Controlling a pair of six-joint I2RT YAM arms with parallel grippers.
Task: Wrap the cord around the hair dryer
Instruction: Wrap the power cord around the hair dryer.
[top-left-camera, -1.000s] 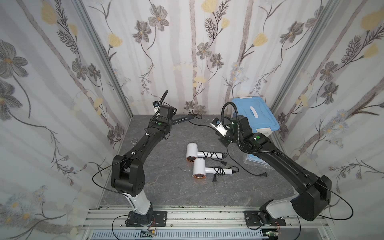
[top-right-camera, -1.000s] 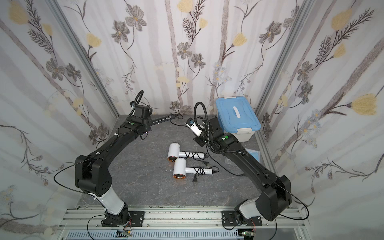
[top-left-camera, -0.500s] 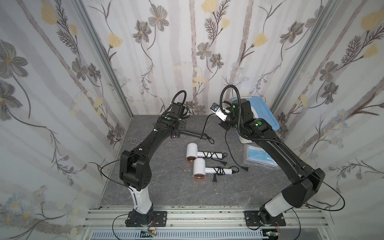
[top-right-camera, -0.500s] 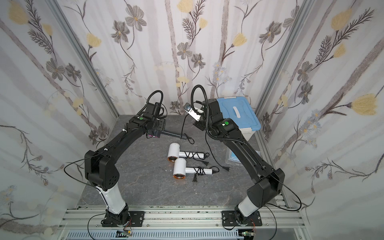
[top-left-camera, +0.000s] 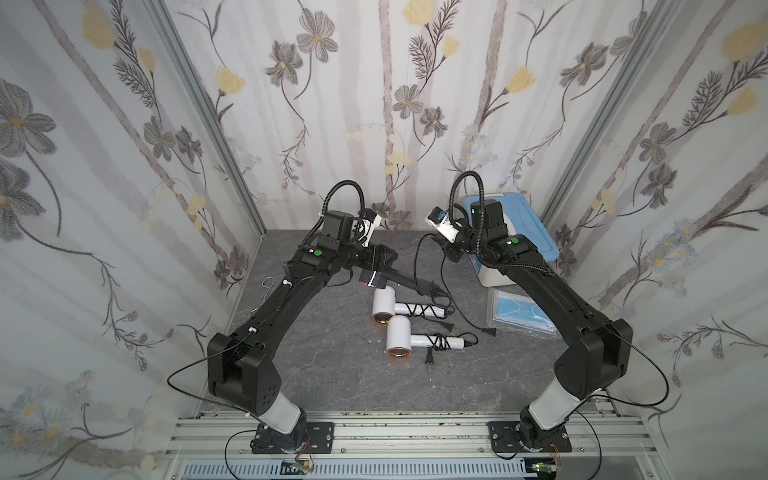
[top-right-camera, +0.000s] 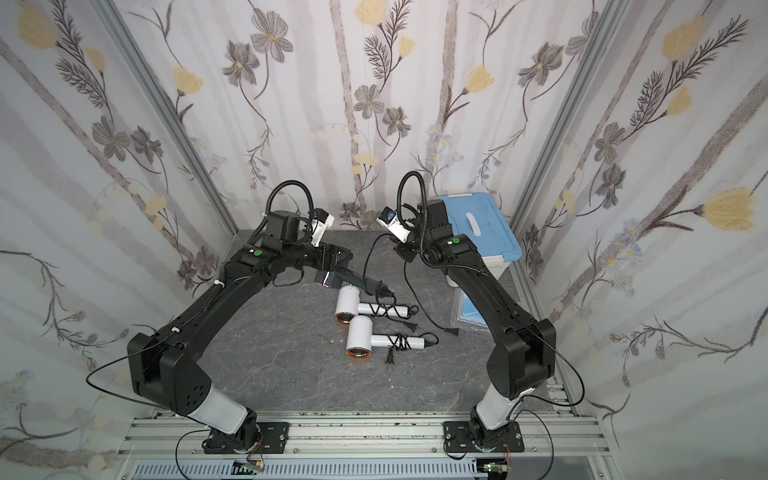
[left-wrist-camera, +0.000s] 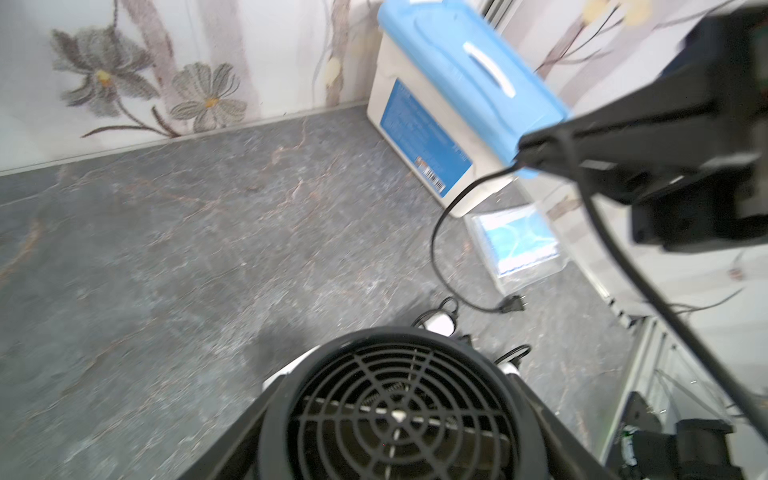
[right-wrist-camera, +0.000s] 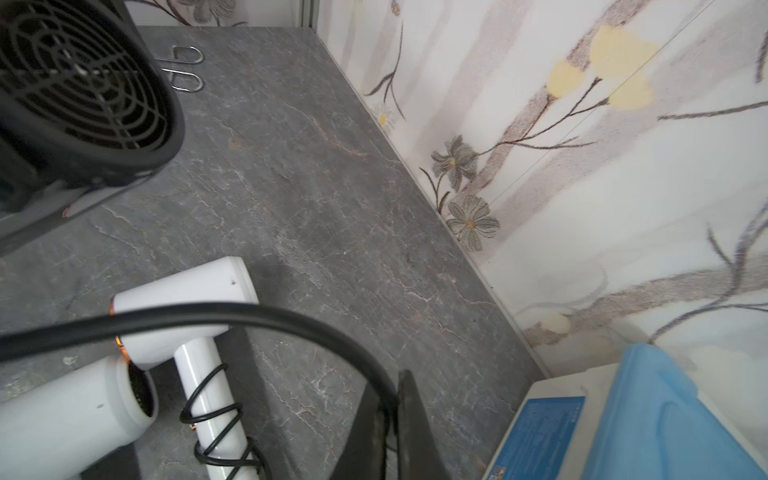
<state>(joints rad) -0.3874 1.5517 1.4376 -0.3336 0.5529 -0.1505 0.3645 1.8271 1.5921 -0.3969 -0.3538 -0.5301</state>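
My left gripper (top-left-camera: 374, 266) is shut on the barrel of a black hair dryer (top-left-camera: 399, 279), held above the table with its handle pointing right. In the left wrist view its rear grille (left-wrist-camera: 399, 415) fills the space between my jaws. The black cord (top-left-camera: 415, 262) loops up from the handle to my right gripper (top-left-camera: 442, 245), which is shut on it. From there it drops to the plug (top-left-camera: 490, 331) lying on the table. The right wrist view shows the cord (right-wrist-camera: 249, 311) pinched between the fingertips (right-wrist-camera: 409, 415).
Two white hair dryers (top-left-camera: 384, 305) (top-left-camera: 399, 336) with cords wound on their handles lie just below the black one. A blue-lidded box (top-left-camera: 523, 232) and a pack of masks (top-left-camera: 519, 316) sit on the right. A metal hook (top-left-camera: 269, 282) lies by the left wall.
My left gripper carried the black hair dryer from the back wall toward the centre, over the white dryers. My right gripper kept hold of the cord, rising and then dropping slightly.
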